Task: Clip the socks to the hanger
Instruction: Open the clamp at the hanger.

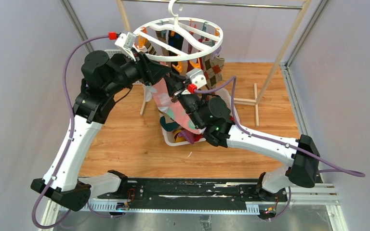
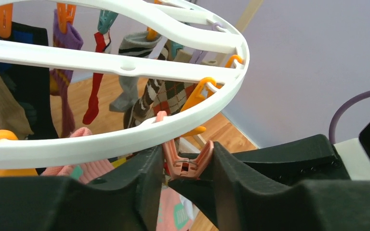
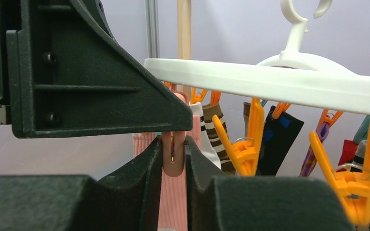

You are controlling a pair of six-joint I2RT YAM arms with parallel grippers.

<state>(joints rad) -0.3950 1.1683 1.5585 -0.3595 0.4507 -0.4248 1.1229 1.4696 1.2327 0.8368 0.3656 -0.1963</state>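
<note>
The white round hanger hangs from the rail, with several socks clipped under it, among them a brown argyle sock. My left gripper is just under the hanger's rim, closing on the two handles of a salmon clip. My right gripper is right below, its fingers closed on the sides of the clip's lower end. In the top view a pink sock with teal patches hangs between both grippers.
A white slotted basket with more socks stands on the wooden floor under the hanger. The rack's wooden poles stand at the left and right. Empty orange clips hang from the rim to the right of my right gripper.
</note>
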